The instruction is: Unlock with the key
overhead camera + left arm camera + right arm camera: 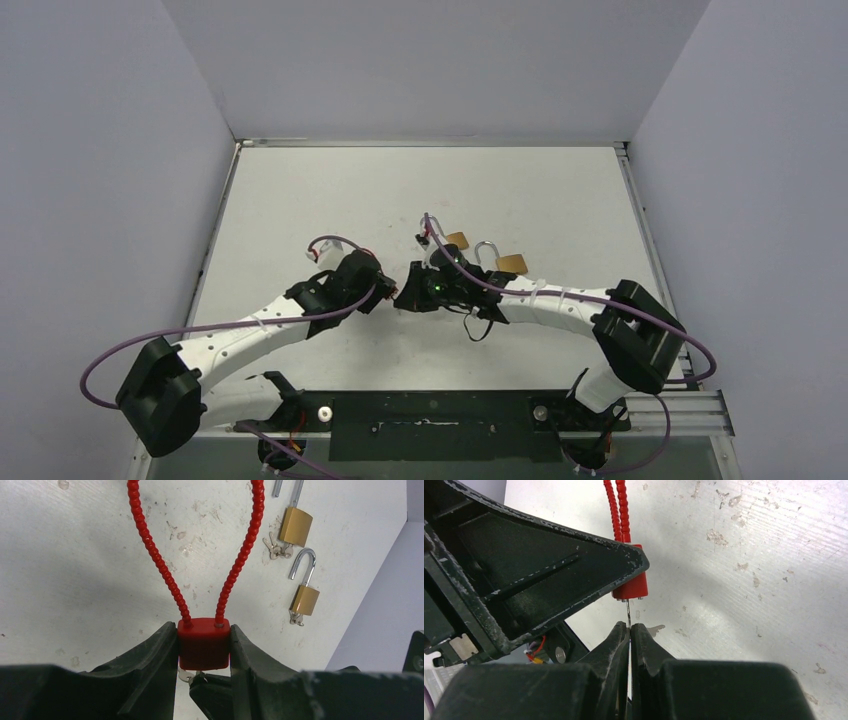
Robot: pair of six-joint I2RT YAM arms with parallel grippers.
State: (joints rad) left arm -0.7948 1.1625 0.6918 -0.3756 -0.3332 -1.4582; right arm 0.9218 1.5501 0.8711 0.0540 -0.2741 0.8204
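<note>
From above, your left claw and right claw meet mid-bench. Left wrist view: the left claw clamps the red lock by its sides. Right wrist view: the right claw pinches the key, blade at the lock's underside; turning it is probably next.

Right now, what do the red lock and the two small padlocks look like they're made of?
The red lock body: smooth matte plastic, probably. Its ribbed loop: likely plastic-coated cable. Both padlocks: golden brass-looking bodies, shiny silvery shackles, likely steel.
</note>
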